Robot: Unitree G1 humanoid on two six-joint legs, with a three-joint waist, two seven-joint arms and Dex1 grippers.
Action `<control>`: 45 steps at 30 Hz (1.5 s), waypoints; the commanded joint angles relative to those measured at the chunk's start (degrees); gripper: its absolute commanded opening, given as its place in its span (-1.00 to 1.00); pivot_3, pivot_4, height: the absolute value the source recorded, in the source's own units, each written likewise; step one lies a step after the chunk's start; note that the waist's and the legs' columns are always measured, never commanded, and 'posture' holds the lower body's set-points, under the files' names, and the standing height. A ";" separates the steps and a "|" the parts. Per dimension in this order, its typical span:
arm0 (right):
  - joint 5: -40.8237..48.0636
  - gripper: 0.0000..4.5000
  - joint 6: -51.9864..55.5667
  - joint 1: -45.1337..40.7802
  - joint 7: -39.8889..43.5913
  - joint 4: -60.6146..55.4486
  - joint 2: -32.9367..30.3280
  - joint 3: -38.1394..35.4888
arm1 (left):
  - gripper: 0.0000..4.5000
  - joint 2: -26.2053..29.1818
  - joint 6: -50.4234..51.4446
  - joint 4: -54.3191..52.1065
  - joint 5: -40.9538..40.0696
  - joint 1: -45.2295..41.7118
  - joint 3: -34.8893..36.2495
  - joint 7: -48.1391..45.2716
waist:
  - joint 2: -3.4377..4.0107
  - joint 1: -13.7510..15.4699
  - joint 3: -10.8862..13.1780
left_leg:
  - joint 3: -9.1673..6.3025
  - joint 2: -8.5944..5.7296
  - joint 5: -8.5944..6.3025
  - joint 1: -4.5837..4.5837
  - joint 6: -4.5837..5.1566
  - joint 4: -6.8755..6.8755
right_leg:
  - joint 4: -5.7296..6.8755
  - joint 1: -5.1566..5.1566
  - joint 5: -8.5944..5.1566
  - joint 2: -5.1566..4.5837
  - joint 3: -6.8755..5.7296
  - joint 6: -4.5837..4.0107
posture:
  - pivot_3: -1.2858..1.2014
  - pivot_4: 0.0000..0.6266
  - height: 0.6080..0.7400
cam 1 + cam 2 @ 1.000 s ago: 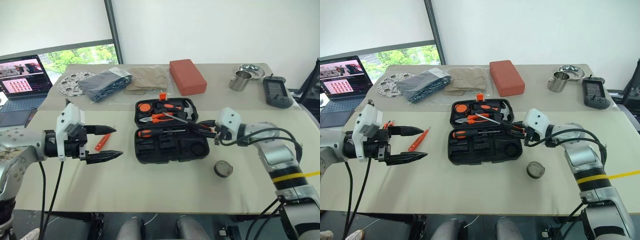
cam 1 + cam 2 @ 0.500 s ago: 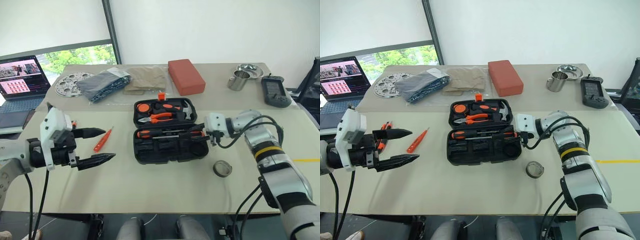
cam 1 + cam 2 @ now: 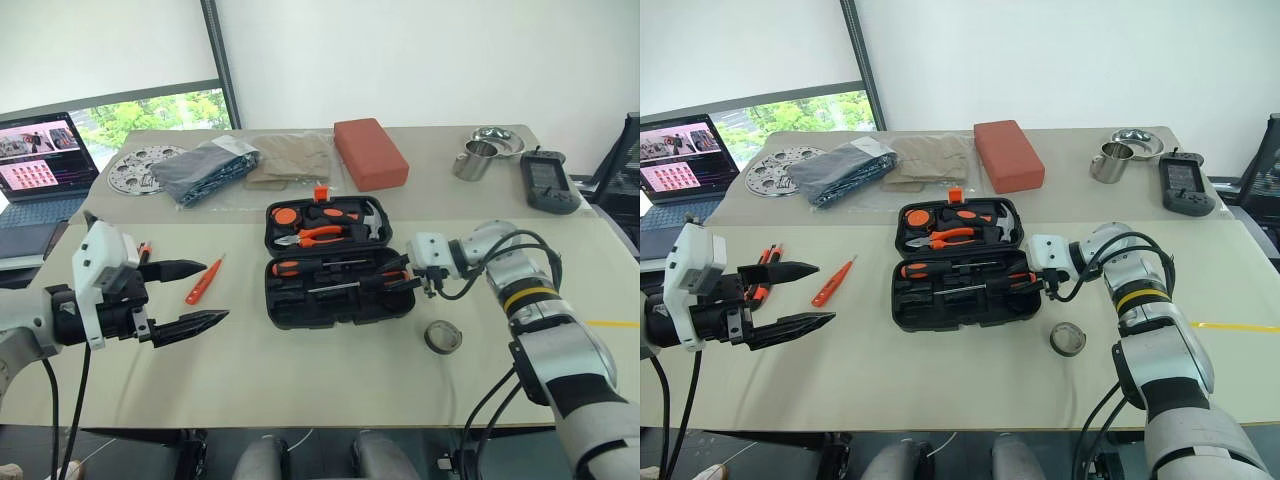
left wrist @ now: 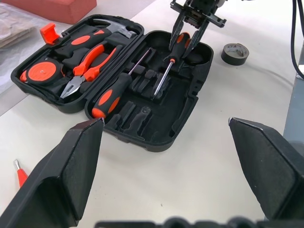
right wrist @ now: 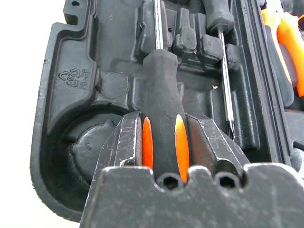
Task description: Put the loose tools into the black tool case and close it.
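The right hand (image 3: 400, 279), clamped on a screwdriver's (image 5: 160, 102) handle, holds its shaft lengthwise over the black tool case's (image 3: 340, 300) front-half slot; the left hand (image 3: 190, 295) waits spread apart.

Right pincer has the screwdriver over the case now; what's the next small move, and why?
Probably ease it down and let go. The right pincer is shut on the screwdriver by its handle, shaft lying along the moulded slots of the black tool case, beside the other screwdriver already seated. It looks roughly lined up but not yet pressed in, so a short lowering should seat it.
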 commanded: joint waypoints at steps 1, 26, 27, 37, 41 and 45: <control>-0.89 -0.53 -1.29 -2.07 -1.71 -0.06 -0.26 -1.30 | 1.00 1.13 -1.12 0.23 -0.53 -1.66 -0.42 0.12 | 0.00 0.01 0.00 | 0.00 0.00 0.00 0.00 0.00 0.00 | 0.00 0.00 0.00 0.00 0.00 0.00 | 0.03 -0.52 1.00; -6.02 0.17 -1.85 -6.79 -11.10 4.08 4.00 -1.41 | 1.00 1.01 -2.52 0.01 0.03 -0.88 -0.38 0.50 | -0.14 -1.47 0.11 | 0.02 -0.03 0.00 0.13 -0.02 -0.22 | -0.01 -0.04 0.04 -0.02 -0.04 -0.08 | 0.03 -0.52 1.00; -6.19 0.33 -2.13 -6.82 -11.52 4.14 4.00 -1.39 | 1.00 0.99 -2.56 -0.01 0.04 -0.77 -0.31 0.49 | -0.14 -1.49 0.11 | 0.02 -0.03 0.00 0.13 -0.02 -0.22 | 0.00 -0.04 0.04 -0.02 -0.04 -0.08 | 0.03 -0.52 1.00; -1.78 0.97 -2.62 -7.22 -12.40 3.55 4.45 -5.71 | 1.00 0.88 -3.15 0.32 0.26 -0.67 -0.58 0.41 | -0.15 -1.47 0.12 | 0.02 -0.03 0.00 0.13 -0.02 -0.22 | 0.00 -0.04 0.04 -0.03 -0.04 -0.08 | 0.03 -0.52 1.00; 5.65 0.97 9.27 -6.29 -14.71 0.53 7.83 -12.46 | 1.00 0.79 -3.75 0.72 0.67 -0.85 -1.04 0.18 | -0.16 -1.63 0.12 | 0.02 0.00 0.01 0.15 -0.02 -0.23 | 0.00 -0.02 0.04 -0.01 -0.04 -0.08 | 0.03 -0.52 1.00; 9.48 0.97 20.66 -2.16 -15.65 -5.17 9.97 -15.09 | 1.00 0.66 -4.25 1.05 0.83 -0.90 -1.57 0.01 | -0.16 -1.44 0.12 | -0.03 0.03 0.01 0.15 -0.02 -0.26 | 0.03 -0.03 0.05 -0.02 -0.10 -0.09 | 0.03 -0.52 1.00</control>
